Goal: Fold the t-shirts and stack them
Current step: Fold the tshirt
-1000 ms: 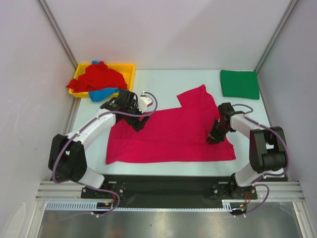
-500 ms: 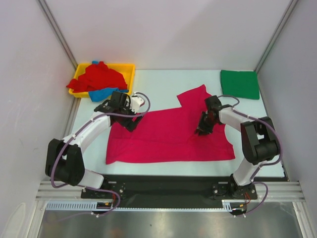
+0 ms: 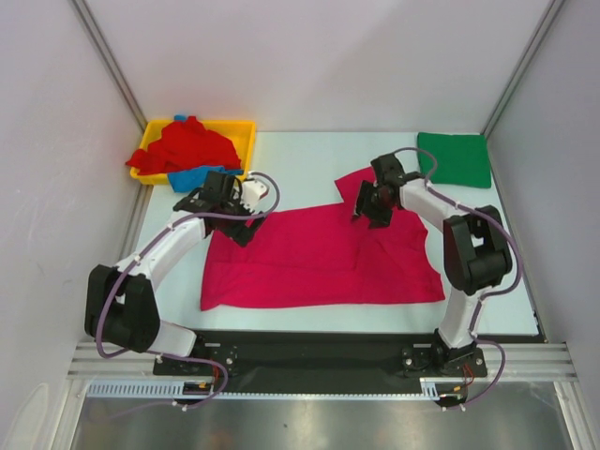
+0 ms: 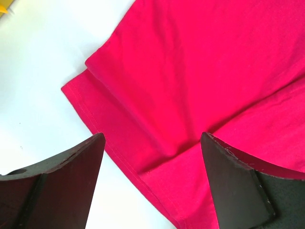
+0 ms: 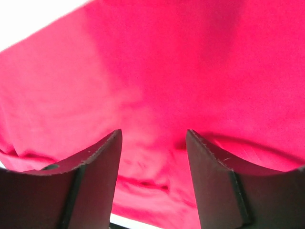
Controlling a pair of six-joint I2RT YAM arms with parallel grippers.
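Observation:
A magenta-pink t-shirt (image 3: 319, 258) lies partly folded on the white table, with one sleeve (image 3: 375, 183) pointing to the far side. My left gripper (image 3: 246, 225) hovers open over its far-left corner. In the left wrist view the hemmed, doubled edge of the shirt (image 4: 143, 157) lies below the left gripper (image 4: 152, 138), untouched. My right gripper (image 3: 368, 202) is low over the sleeve. In the right wrist view the right gripper (image 5: 153, 133) stands open over rumpled pink cloth (image 5: 157, 176). A green t-shirt (image 3: 455, 159) lies folded at the far right.
A yellow tray (image 3: 246, 131) at the far left holds a crumpled red t-shirt (image 3: 187, 145) and a blue one (image 3: 197, 176). Grey walls close in on both sides and at the back. A black rail runs along the near edge.
My right gripper has travelled from the shirt's near-right part up and left to the sleeve, and its jaws have parted. The left gripper has edged a little left.

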